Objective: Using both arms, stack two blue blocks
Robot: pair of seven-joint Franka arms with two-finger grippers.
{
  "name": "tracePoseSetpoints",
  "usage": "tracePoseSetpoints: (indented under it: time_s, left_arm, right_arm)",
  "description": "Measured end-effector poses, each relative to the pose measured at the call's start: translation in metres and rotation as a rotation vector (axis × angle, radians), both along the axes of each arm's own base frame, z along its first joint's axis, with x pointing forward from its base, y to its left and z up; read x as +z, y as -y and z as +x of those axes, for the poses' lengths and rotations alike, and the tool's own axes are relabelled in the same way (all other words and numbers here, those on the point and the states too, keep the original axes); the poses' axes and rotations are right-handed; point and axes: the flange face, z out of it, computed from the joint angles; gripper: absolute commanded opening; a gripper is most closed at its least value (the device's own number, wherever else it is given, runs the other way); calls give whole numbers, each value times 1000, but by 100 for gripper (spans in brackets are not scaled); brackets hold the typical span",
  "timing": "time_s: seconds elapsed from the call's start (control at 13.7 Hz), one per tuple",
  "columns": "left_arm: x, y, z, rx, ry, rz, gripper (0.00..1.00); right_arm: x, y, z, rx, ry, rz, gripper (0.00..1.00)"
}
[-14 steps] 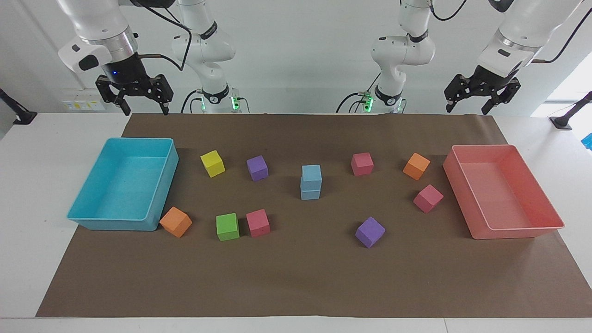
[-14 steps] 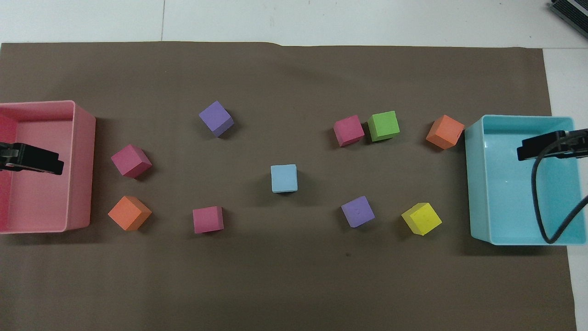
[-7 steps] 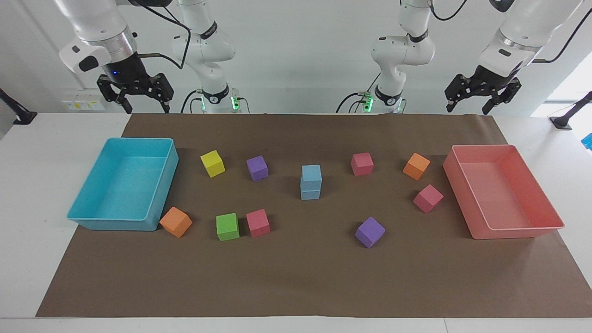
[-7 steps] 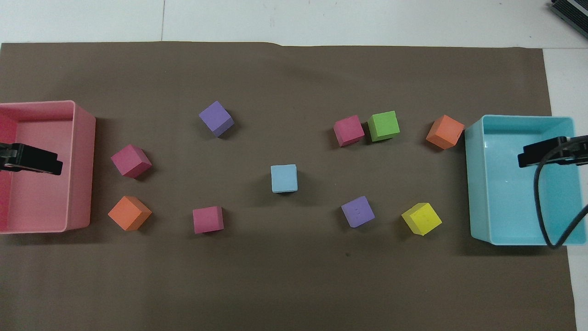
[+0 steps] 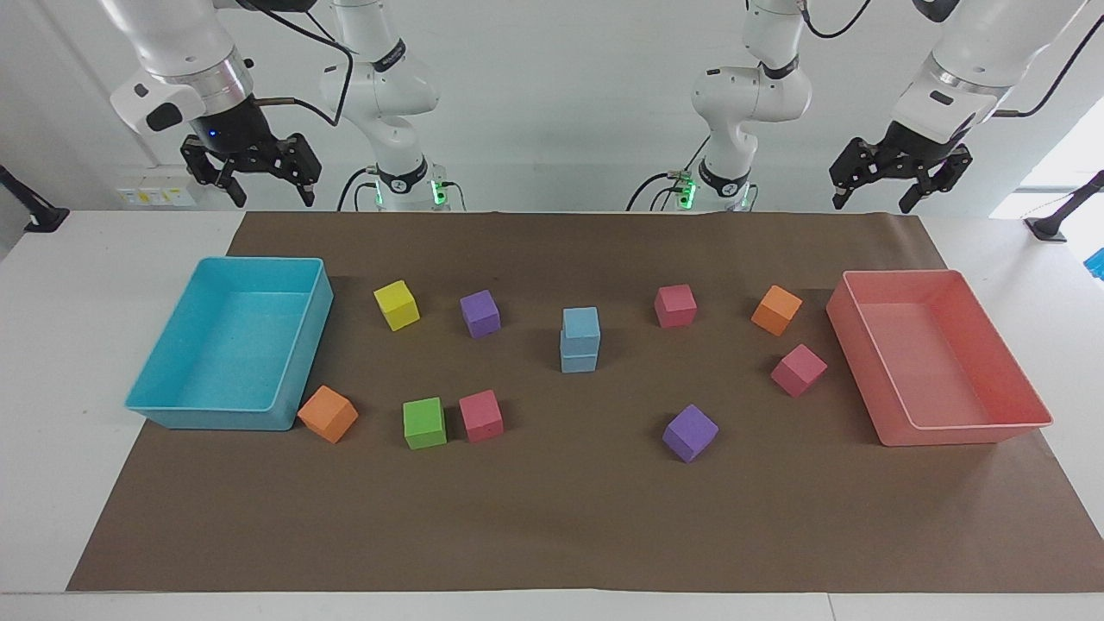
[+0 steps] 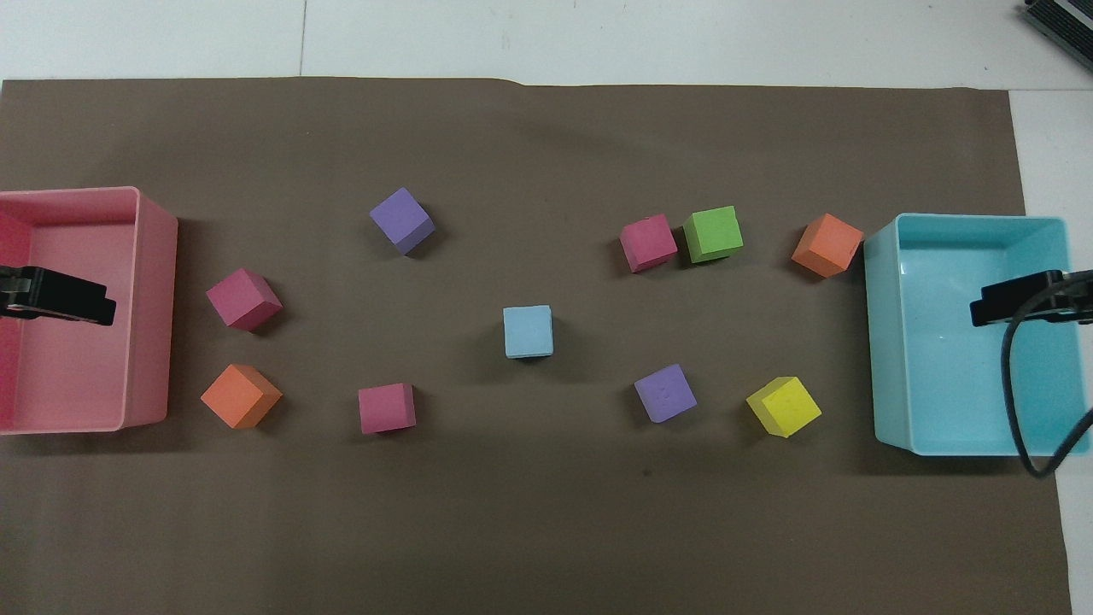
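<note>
Two blue blocks (image 5: 580, 340) stand stacked at mat centre, no other cube touching them, so the task appears complete, while the left gripper (image 5: 897, 179) at 2 o'clock and right gripper (image 5: 249, 172) at 10 o'clock hang raised with fingers spread, empty.

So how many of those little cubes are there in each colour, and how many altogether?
Blue blocks: 2, top block stacked on bottom block
Pink: 3
Purple: 2
Orange: 2
Yellow: 1
Green: 1
Total: 11
</note>
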Motion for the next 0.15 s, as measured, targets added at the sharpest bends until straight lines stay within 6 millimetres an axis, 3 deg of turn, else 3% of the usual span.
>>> tracePoseSetpoints:
  time_s: [0.15]
  left_arm:
    - [0, 0, 0, 0, 0, 0, 100]
  right_arm:
    - [1, 1, 1, -1, 7, -7, 100]
